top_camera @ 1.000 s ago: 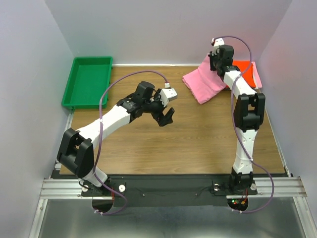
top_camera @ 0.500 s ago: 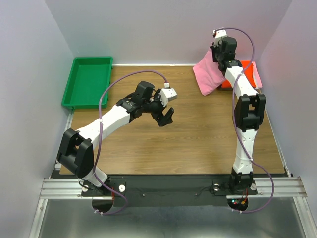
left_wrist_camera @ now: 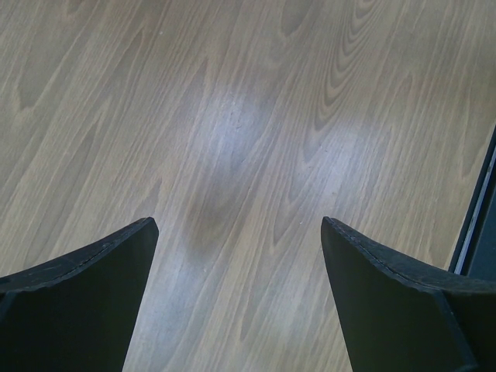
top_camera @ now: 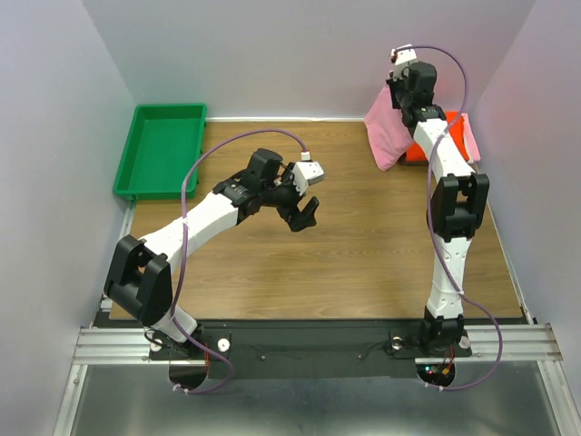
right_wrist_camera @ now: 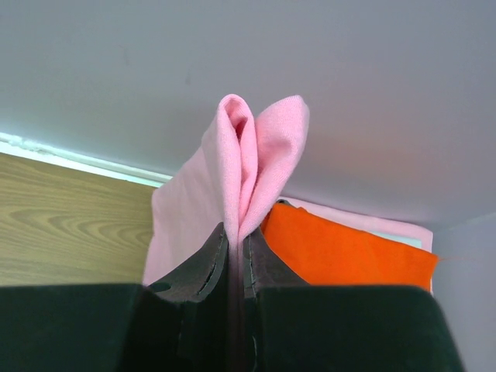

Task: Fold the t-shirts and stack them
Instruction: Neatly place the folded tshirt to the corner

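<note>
- The right arm [top_camera: 449, 200] reaches into the upper right of the overhead view, its jaws pinched tight on a doubled edge of the bubblegum pink t-shirt [top_camera: 388, 127]; the wrist view shows the cloth bunched into two lobes just above the closed tips
- That tee hangs from the grip in a long drape above the surface [top_camera: 345, 245], though I cannot tell whether its lowest fold brushes the wood; I'd guess it is held high so the fabric falls straight and can be spread flat for folding
- Just behind it, in the far right corner, the orange-red t-shirt [top_camera: 449, 123] lies on top of a paler pink t-shirt [top_camera: 473, 145], whose edge peeks out along the right side; the pile looks parked there, out of the working area
- The left arm [top_camera: 209, 218] hovers over bare wood at mid-frame, jaws spread wide with nothing between them, probably waiting to catch a free corner
- Count: at least four tees in sight, one bubblegum pink, one orange-red, one pale whitish-blue and one paler pink, with the edge of a dark one visible under the orange-red; one green tray [top_camera: 162, 150] at upper left; two arms
</note>
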Available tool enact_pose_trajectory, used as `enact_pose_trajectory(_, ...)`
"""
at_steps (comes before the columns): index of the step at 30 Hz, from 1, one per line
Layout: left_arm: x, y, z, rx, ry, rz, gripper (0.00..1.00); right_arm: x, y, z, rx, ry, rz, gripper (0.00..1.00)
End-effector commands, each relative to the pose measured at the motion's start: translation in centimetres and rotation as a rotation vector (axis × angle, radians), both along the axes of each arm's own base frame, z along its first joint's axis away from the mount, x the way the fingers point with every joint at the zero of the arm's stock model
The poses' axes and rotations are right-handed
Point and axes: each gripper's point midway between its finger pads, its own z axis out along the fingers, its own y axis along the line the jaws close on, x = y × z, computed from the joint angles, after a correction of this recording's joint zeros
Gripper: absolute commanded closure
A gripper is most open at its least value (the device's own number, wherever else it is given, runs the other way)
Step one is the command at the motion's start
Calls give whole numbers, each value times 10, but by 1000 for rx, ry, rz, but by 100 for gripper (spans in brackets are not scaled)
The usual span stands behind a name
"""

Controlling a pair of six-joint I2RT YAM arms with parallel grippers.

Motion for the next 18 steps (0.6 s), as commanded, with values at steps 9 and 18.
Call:
enact_pose_trajectory(9,-3,4,22,-35,-62,-29,1,-22,-12,128,-11,-242,-21,99)
enact_pose_trajectory(18,-5,5,22,-51,-61,-41,1,-35,-16,158,-30,-285,-11,100)
